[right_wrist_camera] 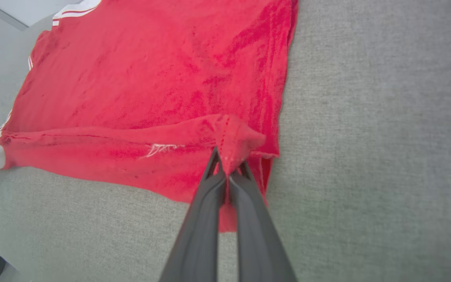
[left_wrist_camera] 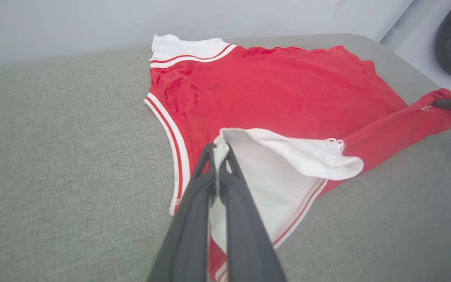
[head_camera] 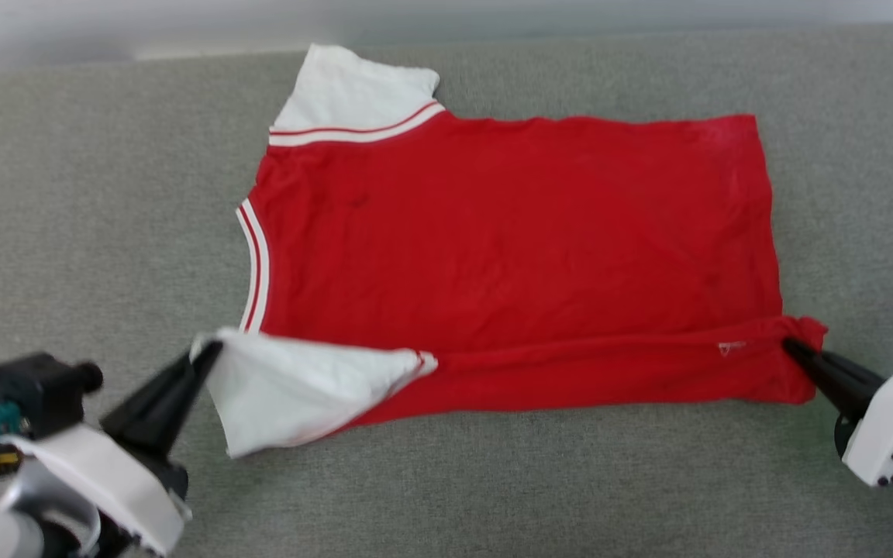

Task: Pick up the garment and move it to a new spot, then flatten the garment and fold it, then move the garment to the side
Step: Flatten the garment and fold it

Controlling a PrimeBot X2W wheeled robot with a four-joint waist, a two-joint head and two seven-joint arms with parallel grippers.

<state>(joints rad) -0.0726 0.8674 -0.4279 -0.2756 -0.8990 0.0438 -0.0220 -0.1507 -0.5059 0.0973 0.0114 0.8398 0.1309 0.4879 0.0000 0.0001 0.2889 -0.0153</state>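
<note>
Now | grey woven surface [head_camera: 67,232], pale wall [left_wrist_camera: 73,23] | left claw [head_camera: 210,350], right claw [head_camera: 790,346] pinch garment [head_camera: 508,232]

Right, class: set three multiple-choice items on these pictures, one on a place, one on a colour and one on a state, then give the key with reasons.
1. Where do the left fingers grip the garment?
A. the near white sleeve
B. the neckline
C. the far hem

2. What colour is the surface under it?
A. blue
B. grey
C. brown

3. How do the right fingers stand?
A. wide open above the cloth
B. resting off the cloth
C. shut on a red corner

Key: 1 A, white cloth is pinched between them in the left wrist view. 2 B, grey weave shows all around the garment. 3 C, red cloth bunches between the closed tips.
</note>
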